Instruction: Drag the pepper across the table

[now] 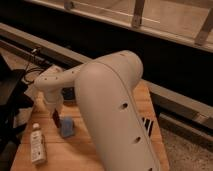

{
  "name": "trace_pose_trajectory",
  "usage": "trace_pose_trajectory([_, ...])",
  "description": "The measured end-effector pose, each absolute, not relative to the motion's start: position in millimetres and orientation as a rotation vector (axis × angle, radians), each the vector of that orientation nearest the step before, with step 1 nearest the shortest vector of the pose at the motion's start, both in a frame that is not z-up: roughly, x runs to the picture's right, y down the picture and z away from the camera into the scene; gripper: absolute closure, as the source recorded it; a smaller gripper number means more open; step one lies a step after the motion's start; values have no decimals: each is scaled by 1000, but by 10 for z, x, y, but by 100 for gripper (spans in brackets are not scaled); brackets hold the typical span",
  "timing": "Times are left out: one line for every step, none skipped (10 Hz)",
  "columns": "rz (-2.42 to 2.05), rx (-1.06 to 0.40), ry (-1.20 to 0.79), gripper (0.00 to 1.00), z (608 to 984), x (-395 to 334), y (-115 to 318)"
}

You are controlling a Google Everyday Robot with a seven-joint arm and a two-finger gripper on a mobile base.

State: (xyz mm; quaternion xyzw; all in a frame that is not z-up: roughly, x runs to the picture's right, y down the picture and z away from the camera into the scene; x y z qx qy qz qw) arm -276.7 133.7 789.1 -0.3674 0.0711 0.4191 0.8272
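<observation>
The pepper is a small dark red sliver above the light wooden table, showing just below the gripper's tip and mostly hidden by it. My gripper hangs from the white wrist at the left and points down with the pepper at its tip. A blue cloth-like piece lies just right of the pepper. My large white arm fills the middle of the view and hides much of the table.
A white bottle lies on the table at the front left. A dark bowl sits behind the gripper, partly hidden by the arm. Black cables and dark equipment stand off the table's left edge. A dark ledge runs behind the table.
</observation>
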Motion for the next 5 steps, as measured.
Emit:
trace_pose_trajectory([884,-781,153,99,7875,-2746,1336])
trace_pose_trajectory([869,-784,154,99,7860,-2755,1326])
trace_pose_trajectory([854,-789,154,99,7833,-2817,1351])
trace_pose_trajectory([838,-796,149,99,7795,-2892,1379])
trace_pose_trajectory([830,-798,150,99,7792,-2880,1374])
